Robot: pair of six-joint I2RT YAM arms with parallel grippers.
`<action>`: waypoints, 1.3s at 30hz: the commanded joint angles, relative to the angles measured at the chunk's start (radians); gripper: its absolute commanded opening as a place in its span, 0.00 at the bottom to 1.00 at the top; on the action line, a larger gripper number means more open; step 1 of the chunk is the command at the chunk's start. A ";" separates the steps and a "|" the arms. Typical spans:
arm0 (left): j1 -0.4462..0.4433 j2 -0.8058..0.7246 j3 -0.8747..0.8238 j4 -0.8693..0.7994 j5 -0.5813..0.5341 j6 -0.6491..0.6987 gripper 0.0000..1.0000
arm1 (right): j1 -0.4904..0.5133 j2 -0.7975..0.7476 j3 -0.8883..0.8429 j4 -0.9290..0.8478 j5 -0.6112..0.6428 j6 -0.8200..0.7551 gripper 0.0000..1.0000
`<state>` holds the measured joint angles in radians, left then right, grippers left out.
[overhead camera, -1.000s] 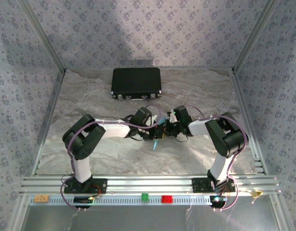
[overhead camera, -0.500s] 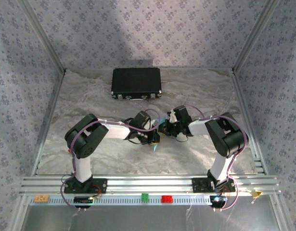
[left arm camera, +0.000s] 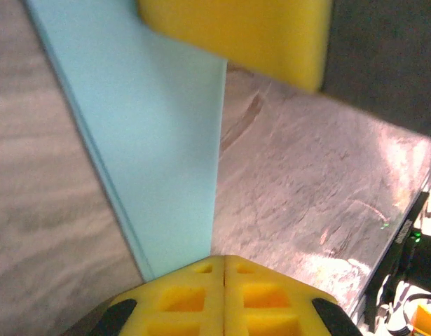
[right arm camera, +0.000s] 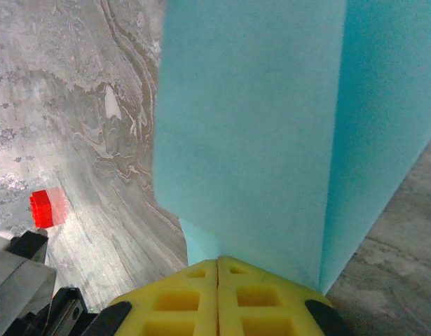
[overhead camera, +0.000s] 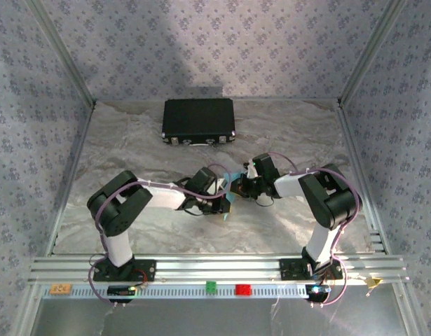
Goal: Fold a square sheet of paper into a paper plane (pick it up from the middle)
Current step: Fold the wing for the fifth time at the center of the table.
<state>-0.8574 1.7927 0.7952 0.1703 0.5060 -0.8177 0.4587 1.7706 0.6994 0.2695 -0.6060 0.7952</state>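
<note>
The square sheet of paper is light blue and folded into a narrow, layered strip, held above the table's middle between the two grippers. My left gripper is shut at the strip's near end; in the left wrist view the paper runs down into the closed yellow fingertips. My right gripper is shut on the other end, and one of its yellow pads shows at the top of that view. In the right wrist view the paper rises broad from the shut gripper, with a fold on its right.
A black rectangular case lies at the back of the marbled table. A small red block and a green one sit on the front rail; the red block also shows from the right wrist. Patterned walls enclose three sides.
My left gripper has slid a little toward the front and left along the paper, its forearm swinging lower. The right arm has stayed still.
</note>
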 commanded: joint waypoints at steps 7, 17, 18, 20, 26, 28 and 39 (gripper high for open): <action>-0.028 -0.065 -0.071 -0.211 -0.003 0.066 0.06 | 0.003 0.050 -0.026 -0.119 0.118 -0.022 0.08; -0.032 -0.142 -0.095 -0.238 -0.022 0.080 0.06 | 0.005 0.052 -0.023 -0.121 0.118 -0.019 0.08; -0.033 -0.154 -0.093 -0.238 -0.024 0.078 0.06 | 0.005 0.050 -0.024 -0.121 0.119 -0.017 0.08; -0.032 -0.189 -0.090 -0.235 -0.040 0.074 0.06 | 0.006 0.048 -0.023 -0.122 0.118 -0.017 0.08; -0.018 -0.237 -0.057 -0.192 -0.072 0.045 0.06 | 0.006 0.045 -0.024 -0.122 0.118 -0.015 0.08; 0.000 -0.212 -0.035 -0.152 -0.060 0.024 0.06 | 0.005 0.047 -0.024 -0.121 0.115 -0.015 0.08; 0.054 -0.023 0.128 -0.078 -0.022 -0.013 0.06 | 0.004 0.044 -0.026 -0.115 0.111 -0.009 0.08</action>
<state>-0.8078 1.7351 0.8867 0.0677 0.4595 -0.8207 0.4587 1.7706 0.6994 0.2691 -0.6060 0.7956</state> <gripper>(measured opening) 0.066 0.082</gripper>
